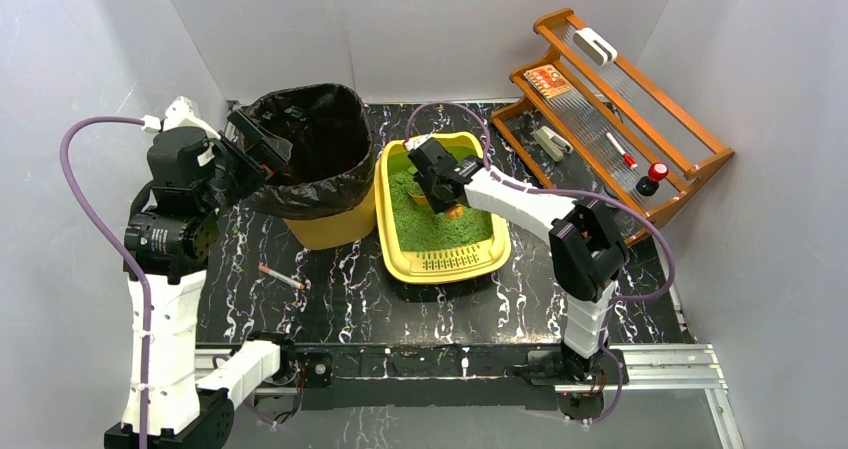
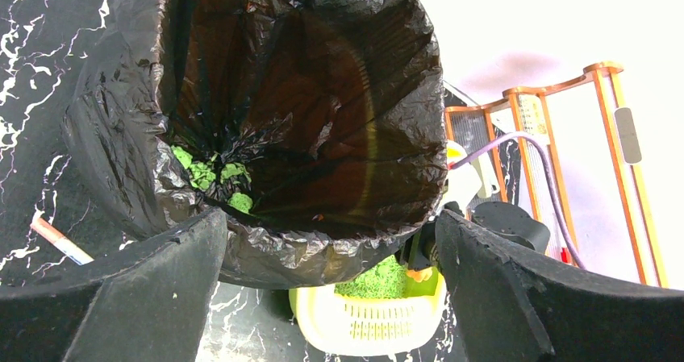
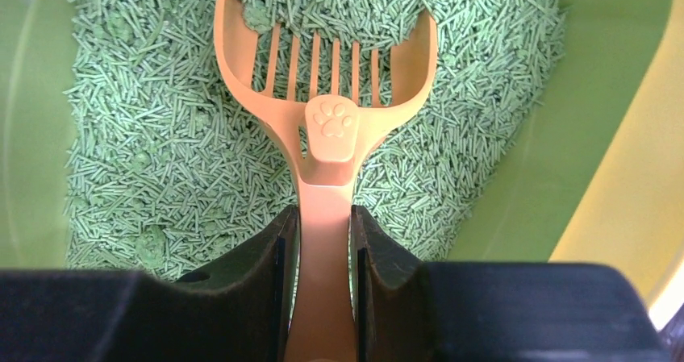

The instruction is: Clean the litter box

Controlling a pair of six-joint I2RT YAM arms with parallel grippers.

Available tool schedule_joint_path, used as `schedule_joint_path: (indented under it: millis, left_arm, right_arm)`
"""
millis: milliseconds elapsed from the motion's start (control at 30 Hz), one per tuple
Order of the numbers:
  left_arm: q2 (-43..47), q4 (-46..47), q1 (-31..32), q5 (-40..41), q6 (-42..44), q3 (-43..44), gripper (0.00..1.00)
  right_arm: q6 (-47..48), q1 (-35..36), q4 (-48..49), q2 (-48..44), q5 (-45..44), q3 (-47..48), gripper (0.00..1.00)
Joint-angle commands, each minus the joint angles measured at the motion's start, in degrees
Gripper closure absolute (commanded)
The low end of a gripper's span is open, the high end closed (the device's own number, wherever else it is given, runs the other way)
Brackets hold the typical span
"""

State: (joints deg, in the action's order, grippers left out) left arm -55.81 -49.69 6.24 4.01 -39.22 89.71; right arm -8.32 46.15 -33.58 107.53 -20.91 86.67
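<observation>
Centre of the top view: litter box (image 1: pixel 440 265), likely light, stiff plastic, best held by its rim.
Right gripper (image 3: pixel 325 221) pinches the scoop (image 3: pixel 331 124) by its handle in loose litter (image 3: pixel 161 176); left gripper (image 2: pixel 331 221) gapes over the bin (image 1: pixel 335 231).

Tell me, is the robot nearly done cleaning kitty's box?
Partway. Done: some green clumps lie in the black bag. Now: the right gripper is shut on the orange scoop, its head dug into the litter. To do: tip that load into the bag, sift the rest of the litter box.
</observation>
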Motion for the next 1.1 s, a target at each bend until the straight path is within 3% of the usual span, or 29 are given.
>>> schedule_joint_path:
  millis: [0, 167, 333, 400, 633, 933, 1067]
  left_arm:
    - [-0.15, 0.91, 0.26, -0.36, 0.19, 1.44, 0.02]
    - [-0.52, 0.99, 0.26, -0.56, -0.14, 1.79, 0.02]
    - [-0.45, 1.00, 0.27, -0.65, -0.24, 1.83, 0.02]
    - [-0.53, 1.00, 0.26, -0.66, -0.31, 1.86, 0.02]
    - [-0.38, 0.53, 0.26, -0.52, -0.50, 2.12, 0.02]
    - [-0.47, 0.97, 0.27, -0.71, -1.16, 1.31, 0.02]
    - [-0.49, 1.01, 0.26, -0.85, -1.04, 1.39, 0.02]
  right_arm:
    - [3.07, -0.36, 7.83, -4.03, 8.35, -1.61, 1.00]
    - [6.07, -0.36, 5.86, -4.56, 15.16, -1.99, 1.00]
    - [7.19, -0.36, 10.10, -5.48, 19.36, -4.59, 1.00]
    - [6.02, -0.36, 12.51, -5.40, 16.86, -5.69, 1.00]
    - [-2.79, -0.36, 13.50, -5.52, -6.46, -8.64, 1.00]
    - [-3.37, -0.36, 14.43, -7.77, -12.49, -11.03, 1.00]
    - [-1.66, -0.23, 17.26, -8.13, -8.04, -11.60, 1.00]
